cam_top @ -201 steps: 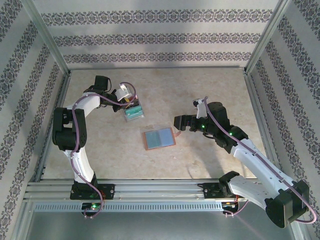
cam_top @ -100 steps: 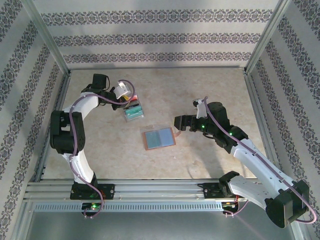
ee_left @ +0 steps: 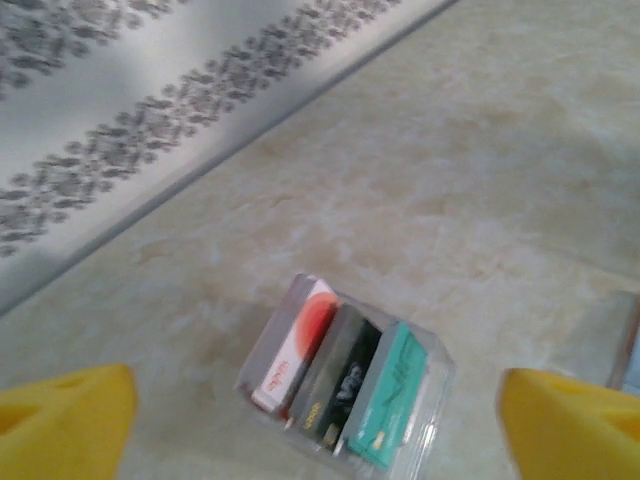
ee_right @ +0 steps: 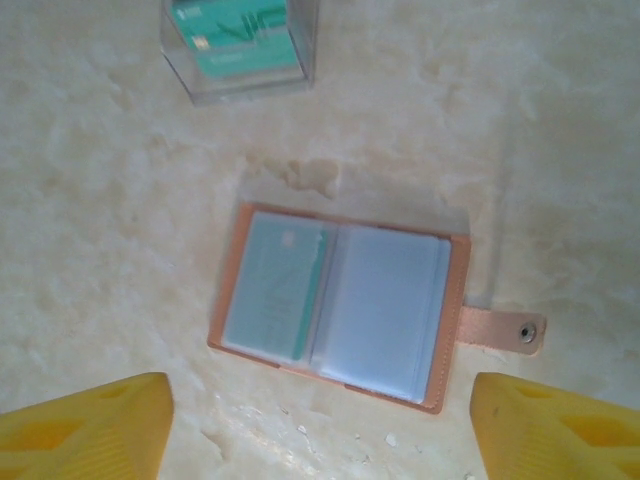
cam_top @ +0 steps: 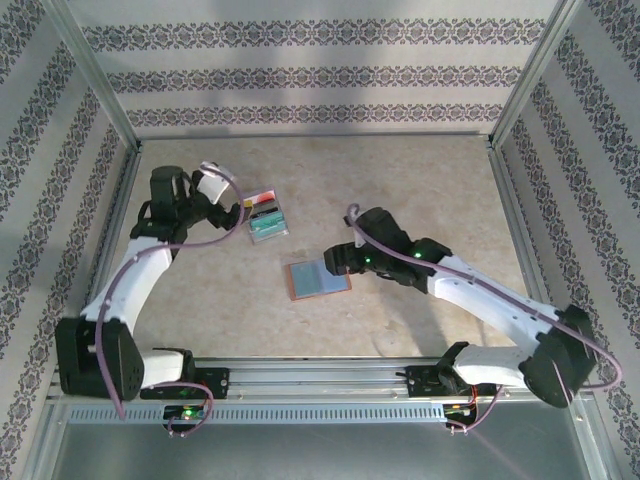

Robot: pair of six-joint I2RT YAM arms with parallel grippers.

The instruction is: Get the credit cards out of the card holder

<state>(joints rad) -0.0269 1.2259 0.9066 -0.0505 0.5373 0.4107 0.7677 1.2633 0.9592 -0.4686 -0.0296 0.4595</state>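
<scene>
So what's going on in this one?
The right arm is over an open card holder lying flat on the table. The right gripper hovers open above it, touching nothing. One pale teal card shows behind the left sleeve; the right sleeve looks empty. The left gripper, also open and empty, faces a clear box holding three upright cards: red-and-white, black and teal.
</scene>
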